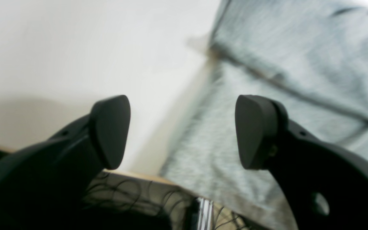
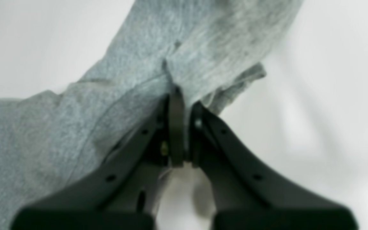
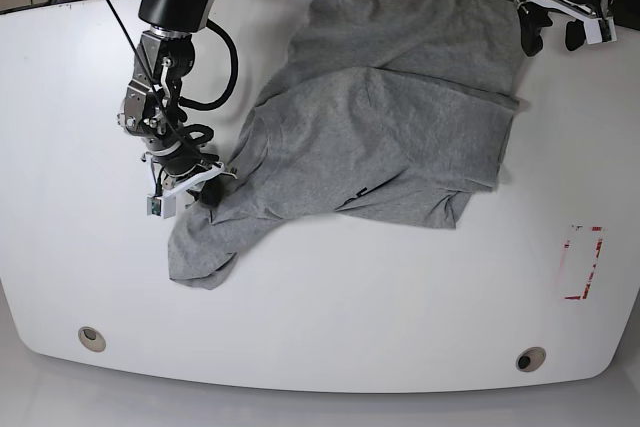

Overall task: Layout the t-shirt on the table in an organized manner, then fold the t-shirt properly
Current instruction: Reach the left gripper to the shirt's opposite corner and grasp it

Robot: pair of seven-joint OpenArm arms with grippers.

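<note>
The heather-grey t-shirt [image 3: 385, 127] lies crumpled across the far middle of the white tabletop [image 3: 330, 322], bunched in overlapping folds, with one lobe of cloth trailing toward the near left and its far edge reaching the tabletop's far rim. The right tool [image 3: 212, 187], at the left of the base view, sits low at the left edge of the garment, and its fingers are pressed together on a fold of the grey fabric; in the right wrist view the right tool [image 2: 180, 105] shows cloth gathered and pinched up between the closed tips, the rest of the shirt spreading away to the left and far side over bare white surface. The left tool [image 3: 556, 32] is at the far right corner, just beside the shirt's right edge and not touching it; in the left wrist view the left tool [image 1: 182, 131] has its two black pads standing wide apart with nothing between them, above the shirt's edge and the tabletop rim. A red-and-white rectangular mark [image 3: 583, 262] lies near the right edge, well apart from the shirt, and two round metal grommets [image 3: 91, 338] sit along the near edge.
</note>
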